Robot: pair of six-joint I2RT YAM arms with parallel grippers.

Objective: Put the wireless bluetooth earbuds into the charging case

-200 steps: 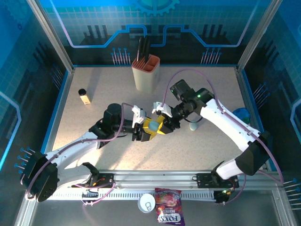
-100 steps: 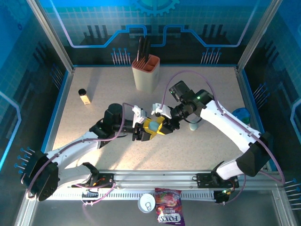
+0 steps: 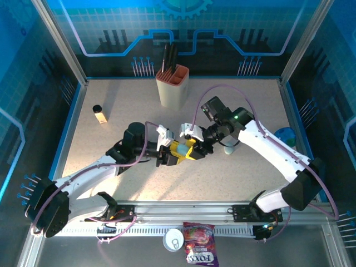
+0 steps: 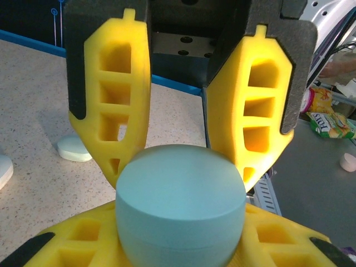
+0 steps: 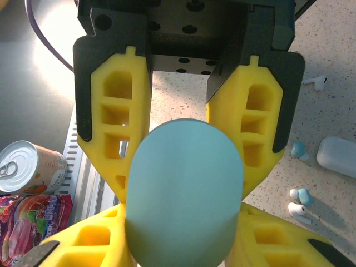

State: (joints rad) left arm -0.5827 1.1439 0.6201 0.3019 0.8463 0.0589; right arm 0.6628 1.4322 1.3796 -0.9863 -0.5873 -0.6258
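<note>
The bench (image 3: 111, 183) carries both arms reaching to its middle, where the left gripper (image 3: 168, 154) and the right gripper (image 3: 193, 146) meet nose to nose over one small thing. That thing is the charging case (image 4: 181, 211), a pale teal pebble held up off the bench between the two sets of yellow fingers.

From the right wrist, the right fingers (image 5: 114, 133) are clamped on the sides of the case. From the left wrist, the left fingers (image 4: 119, 128) press against it from the other direction. As far as I can tell both are gripping, though the case hides the tips themselves. A thin seam runs around the case low in the left wrist view, and the lid looks shut.

So the step in hand is readying the case, not loading it. The earbuds (image 5: 300, 196) lie loose on the bench beside the right arm, a few tiny white and teal pieces near a white case (image 5: 336, 157), well apart from the teal one.

I judge that the next move is to get the lid open. One gripper should hold the base firm while the other pulls at the seam. The shell is smooth and rounded, so a skewed pull could squirt it out of the foam fingers.
</note>
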